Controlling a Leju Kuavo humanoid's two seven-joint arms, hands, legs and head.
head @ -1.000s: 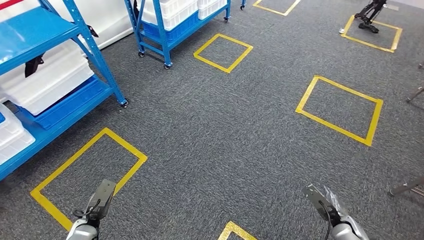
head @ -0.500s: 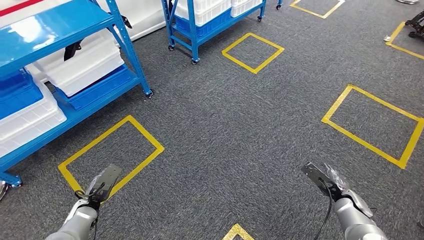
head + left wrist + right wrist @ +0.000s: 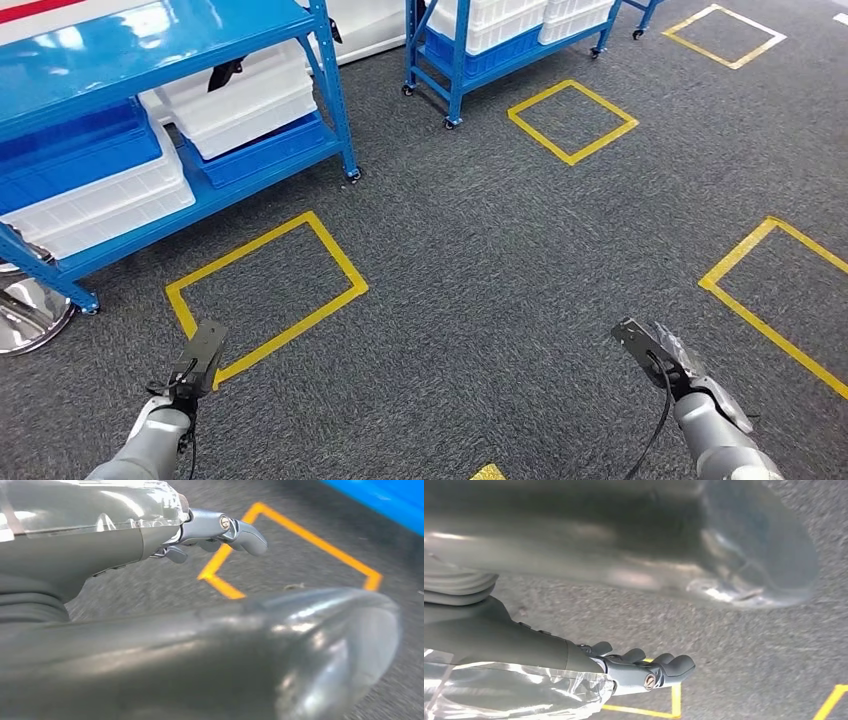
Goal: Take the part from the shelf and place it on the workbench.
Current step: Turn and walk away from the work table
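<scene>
Turning left, the camera has swung the blue shelf (image 3: 150, 120) nearer into view. It lies ahead-left, closer to the left hand (image 3: 197, 358) (empty, fingers loosely extended); which part is wanted I cannot tell. Two shelf units and five yellow floor squares show. Right hand (image 3: 655, 355) likewise holds nothing.

Grey carpet floor (image 3: 480, 260) marked with yellow tape squares (image 3: 265, 283). Blue wheeled shelving (image 3: 150, 110) at left holds white bins (image 3: 240, 100).
</scene>
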